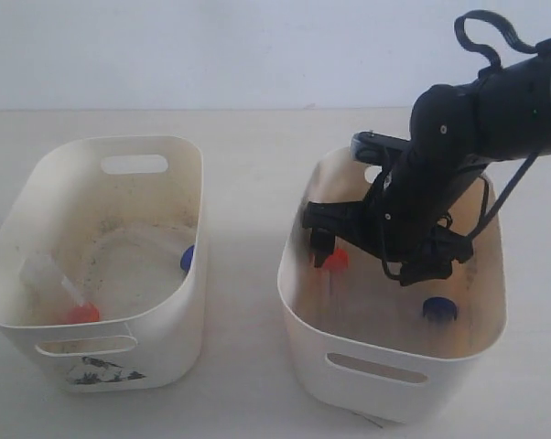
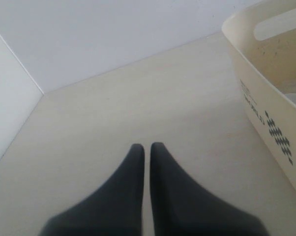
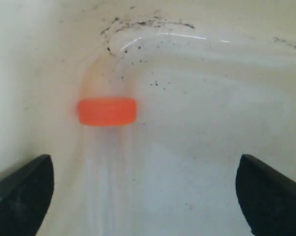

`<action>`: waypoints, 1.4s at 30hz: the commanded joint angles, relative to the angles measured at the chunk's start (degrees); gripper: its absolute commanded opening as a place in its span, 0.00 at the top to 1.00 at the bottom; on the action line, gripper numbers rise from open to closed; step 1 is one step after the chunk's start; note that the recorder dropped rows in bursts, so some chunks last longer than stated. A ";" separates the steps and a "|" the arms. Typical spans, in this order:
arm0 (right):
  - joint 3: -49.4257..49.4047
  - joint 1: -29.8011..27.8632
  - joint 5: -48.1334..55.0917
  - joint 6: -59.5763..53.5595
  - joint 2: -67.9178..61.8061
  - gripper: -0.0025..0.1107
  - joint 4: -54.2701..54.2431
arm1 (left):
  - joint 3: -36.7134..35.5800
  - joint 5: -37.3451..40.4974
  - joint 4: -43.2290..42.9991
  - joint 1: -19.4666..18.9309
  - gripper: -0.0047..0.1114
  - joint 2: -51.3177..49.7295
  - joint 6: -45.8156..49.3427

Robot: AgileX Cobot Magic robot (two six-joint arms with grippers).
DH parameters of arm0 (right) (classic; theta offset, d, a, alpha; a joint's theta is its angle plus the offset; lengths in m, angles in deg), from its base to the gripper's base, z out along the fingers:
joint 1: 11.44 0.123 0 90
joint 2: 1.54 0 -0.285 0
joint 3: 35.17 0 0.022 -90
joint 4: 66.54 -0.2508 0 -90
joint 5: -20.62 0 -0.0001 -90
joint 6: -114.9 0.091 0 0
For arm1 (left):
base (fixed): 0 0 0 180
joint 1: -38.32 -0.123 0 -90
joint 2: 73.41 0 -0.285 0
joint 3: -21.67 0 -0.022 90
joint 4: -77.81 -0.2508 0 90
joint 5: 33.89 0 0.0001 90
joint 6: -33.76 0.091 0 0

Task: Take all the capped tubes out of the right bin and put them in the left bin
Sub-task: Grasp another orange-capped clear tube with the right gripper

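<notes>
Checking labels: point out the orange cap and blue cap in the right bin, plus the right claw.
orange cap [image 3: 107,111], right wrist view, middle of the cap's side.
blue cap [image 1: 439,309], exterior view, cap top.
right claw [image 3: 144,169], right wrist view, midway between its open fingertips.

Our left pincer [image 2: 147,147] has its two dark fingers drawn together, with only a thin slit between the tips. Our right arm [image 1: 481,114] bends steeply downward, and our right pincer [image 3: 144,169] is spread wide.

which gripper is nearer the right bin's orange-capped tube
Right. The right gripper is inside the right bin over the orange-capped tube; the left gripper is outside the left bin.
</notes>
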 commanded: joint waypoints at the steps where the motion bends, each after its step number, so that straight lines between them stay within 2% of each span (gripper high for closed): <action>1: 0.02 -0.07 -0.87 -1.52 -3.73 0.16 -2.03 | 0.21 -0.13 0.07 -0.02 0.92 -0.03 -0.54; 6: 0.02 1.03 -2.00 -2.11 -7.28 0.20 -2.03 | 0.21 -0.13 0.07 -0.02 0.92 -0.03 -0.54; 8: 0.02 1.01 -1.29 -1.90 -7.89 0.32 -2.03 | 0.21 -0.13 0.07 -0.02 0.92 -0.03 -0.54; 9: 0.02 1.01 -0.32 -1.63 -7.89 0.43 -2.03 | 0.21 -0.13 0.07 -0.02 0.92 -0.03 -0.54; 10: 0.02 1.01 -0.02 -1.44 -7.89 0.49 -2.03 | 0.21 -0.13 0.07 -0.02 0.92 -0.03 -0.54; 16: 0.02 1.01 1.98 -1.44 -7.89 0.99 -2.03 | 0.21 -0.13 0.07 -0.02 0.92 -0.03 -0.54; 23: 0.02 1.01 6.28 -4.22 -7.89 0.98 -1.26 | 0.21 -0.13 0.07 -0.02 0.92 -0.03 -0.54; 36: 0.15 1.01 10.38 -16.78 -7.18 0.98 -1.40 | 0.21 -0.13 0.07 -0.02 0.92 -0.03 -0.54; 42: 0.15 1.01 9.70 -16.83 0.05 0.98 -1.40 | 0.21 -0.13 0.07 -0.02 0.92 -0.03 -0.54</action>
